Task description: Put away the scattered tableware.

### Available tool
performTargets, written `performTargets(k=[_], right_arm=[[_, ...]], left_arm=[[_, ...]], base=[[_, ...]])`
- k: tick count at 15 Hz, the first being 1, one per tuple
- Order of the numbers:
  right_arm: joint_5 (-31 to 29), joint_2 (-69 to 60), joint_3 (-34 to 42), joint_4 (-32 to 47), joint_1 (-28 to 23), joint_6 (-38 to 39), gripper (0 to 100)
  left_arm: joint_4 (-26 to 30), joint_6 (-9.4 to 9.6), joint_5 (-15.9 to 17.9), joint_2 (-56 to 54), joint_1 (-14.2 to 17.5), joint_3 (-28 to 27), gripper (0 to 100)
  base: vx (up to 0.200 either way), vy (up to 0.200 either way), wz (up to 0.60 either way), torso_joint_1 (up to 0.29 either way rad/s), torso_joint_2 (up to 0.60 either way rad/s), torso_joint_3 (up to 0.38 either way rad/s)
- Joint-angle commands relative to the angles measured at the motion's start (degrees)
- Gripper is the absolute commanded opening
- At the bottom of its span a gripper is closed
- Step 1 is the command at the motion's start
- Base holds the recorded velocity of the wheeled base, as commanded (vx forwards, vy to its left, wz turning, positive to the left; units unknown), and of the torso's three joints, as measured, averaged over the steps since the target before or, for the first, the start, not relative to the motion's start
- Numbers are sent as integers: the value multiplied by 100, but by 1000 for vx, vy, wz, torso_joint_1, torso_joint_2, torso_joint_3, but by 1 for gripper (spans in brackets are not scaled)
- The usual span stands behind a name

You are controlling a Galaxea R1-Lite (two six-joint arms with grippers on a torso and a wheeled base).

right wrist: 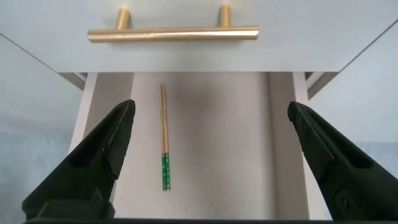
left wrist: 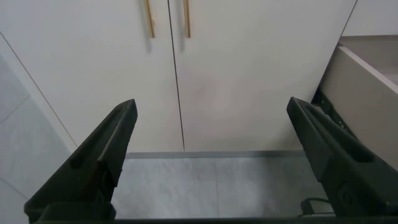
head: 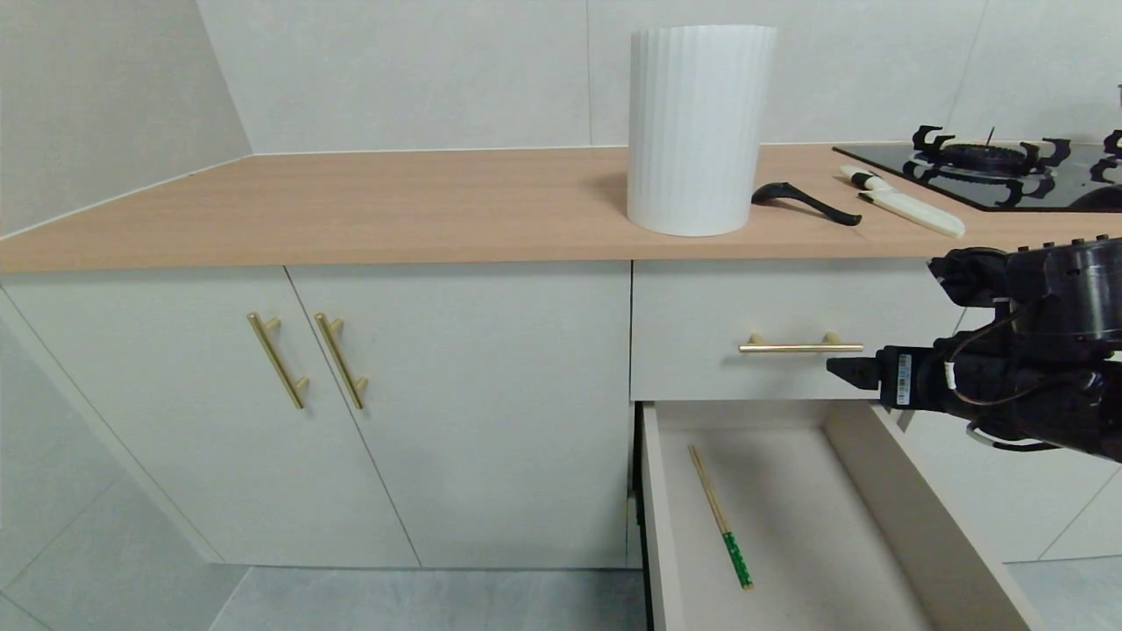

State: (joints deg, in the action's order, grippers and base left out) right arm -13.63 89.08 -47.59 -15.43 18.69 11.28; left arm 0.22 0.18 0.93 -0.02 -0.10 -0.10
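Note:
A pair of wooden chopsticks with green ends [head: 719, 517] [right wrist: 165, 137] lies on the floor of the pulled-out lower drawer [head: 912, 517] [right wrist: 280, 155]. On the wooden counter a black spoon [head: 802, 200] and a white knife [head: 907, 209] lie to the right of a tall white ribbed container [head: 697, 131]. My right gripper [head: 920, 386] [right wrist: 211, 107] hangs open and holds nothing above the drawer, just in front of the upper drawer's gold handle [head: 799, 347] [right wrist: 173, 33]. My left gripper [left wrist: 211, 102] is open, holds nothing and sits low, facing the cabinet doors.
A black gas hob [head: 990, 171] sits at the counter's far right. Two cabinet doors with gold handles [head: 307, 359] [left wrist: 149, 18] stand shut left of the drawers. The open drawer's side [left wrist: 367, 81] juts out beside my left gripper, above grey floor tiles [left wrist: 217, 186].

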Motion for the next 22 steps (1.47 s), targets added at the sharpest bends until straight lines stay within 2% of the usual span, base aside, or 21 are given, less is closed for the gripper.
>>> performTargets(k=[1, 18, 22], right_arm=[[1, -40, 4, -4, 3, -3, 100], [9, 84, 57, -12, 3, -91, 100], [1, 233, 57, -12, 3, -117, 100]], left_arm=[[-4, -1, 4, 2, 1, 1, 100], [-4, -1, 4, 2, 1, 1, 100], [-4, -1, 4, 2, 1, 1, 100]], base=[[0, 0, 0, 66, -320, -246], [0, 0, 0, 170, -459, -293], [0, 0, 0, 76, -170, -94]])
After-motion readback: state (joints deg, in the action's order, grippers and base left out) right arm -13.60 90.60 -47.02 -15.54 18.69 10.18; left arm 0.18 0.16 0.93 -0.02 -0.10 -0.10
